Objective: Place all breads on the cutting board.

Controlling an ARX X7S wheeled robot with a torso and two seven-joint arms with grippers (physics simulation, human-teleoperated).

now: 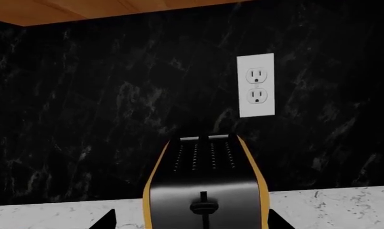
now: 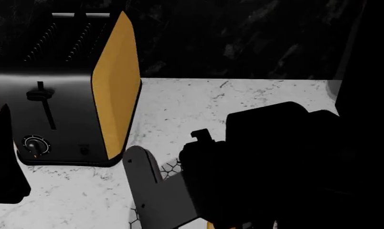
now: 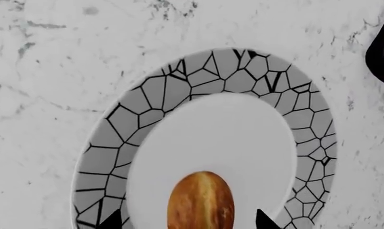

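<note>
My right tool [image 3: 186,222] is showing only as two dark fingertips at the edge of the right wrist view, one on each side of the bread; I cannot tell whether they are clamping it or just flanking it. My left tool [image 1: 192,224] is likewise only two dark tips at the frame edge of the left wrist view, spread apart with nothing between them, so it is reading as released.

Going by size: the white marbled desk [image 3: 39,95] is filling the right wrist view and running under everything. In the head view my right arm [image 2: 275,167] is blocking most of the lower frame. The toaster [image 2: 64,90], black with orange sides, is standing upright on the desk against the dark marbled wall [image 1: 83,95], its lever and dial facing me. A white double outlet [image 1: 256,86] is sitting on that wall above the toaster.

The plate [image 3: 147,95] is lying flat on the desk, white in the middle with a grey rim of black crackle lines.

The bread [image 3: 200,200] is resting on the plate's white centre. It is glossy golden-orange, darker brown at its flanks, with pale streaks running along it. It is looking elongated, its long axis pointing from the tool toward the plate's middle; its near end is cut off by the frame.
</note>
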